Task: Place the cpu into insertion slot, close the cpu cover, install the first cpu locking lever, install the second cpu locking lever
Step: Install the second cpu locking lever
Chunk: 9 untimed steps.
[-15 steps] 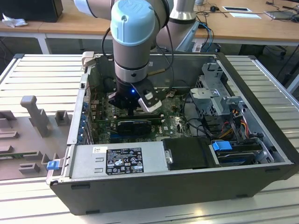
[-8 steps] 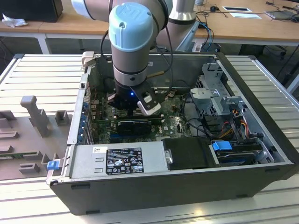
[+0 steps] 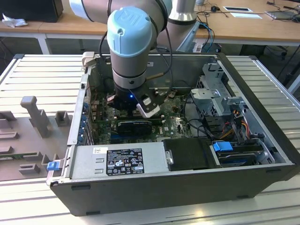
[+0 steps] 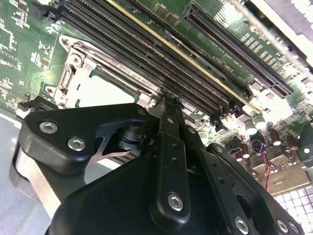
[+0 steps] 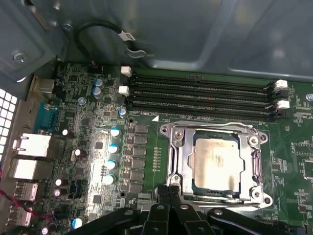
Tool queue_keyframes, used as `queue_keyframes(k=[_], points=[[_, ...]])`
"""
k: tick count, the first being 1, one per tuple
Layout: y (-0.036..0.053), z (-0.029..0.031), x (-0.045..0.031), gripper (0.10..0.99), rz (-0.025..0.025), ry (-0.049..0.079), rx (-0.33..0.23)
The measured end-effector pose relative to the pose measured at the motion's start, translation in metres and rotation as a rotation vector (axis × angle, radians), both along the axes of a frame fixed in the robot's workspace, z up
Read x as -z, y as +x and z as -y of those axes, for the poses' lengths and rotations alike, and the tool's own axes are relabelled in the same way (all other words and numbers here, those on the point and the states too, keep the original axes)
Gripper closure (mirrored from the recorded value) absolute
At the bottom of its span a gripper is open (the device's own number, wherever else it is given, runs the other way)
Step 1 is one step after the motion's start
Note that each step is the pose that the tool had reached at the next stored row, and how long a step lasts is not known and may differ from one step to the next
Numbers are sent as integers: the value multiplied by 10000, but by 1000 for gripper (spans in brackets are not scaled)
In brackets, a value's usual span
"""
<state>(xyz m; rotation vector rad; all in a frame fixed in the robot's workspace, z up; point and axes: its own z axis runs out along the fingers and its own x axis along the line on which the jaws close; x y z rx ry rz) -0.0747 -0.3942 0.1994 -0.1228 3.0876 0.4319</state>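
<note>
The pincer (image 5: 168,192) has its fingers drawn together, holding nothing, with their tips pressed low at the edge of the cpu cover (image 5: 178,152). That cover lies shut over the socket, and the cpu (image 5: 216,161) sits in its slot, its pale top showing through the window. In the second wrist view the fingertips (image 4: 168,105) meet beside the cover's corner, close to the memory slots (image 4: 161,54). My worry: if the tips slip off a thin lever, they could scrape the green motherboard (image 5: 93,161) or jolt the cover loose.
</note>
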Motion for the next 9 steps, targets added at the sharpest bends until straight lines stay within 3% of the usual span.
queue_keyframes(k=[4, 9], points=[[-7, 0, 34, 980, 26, 181, -24], [-17, 1, 18, 980, 39, 255, -29]])
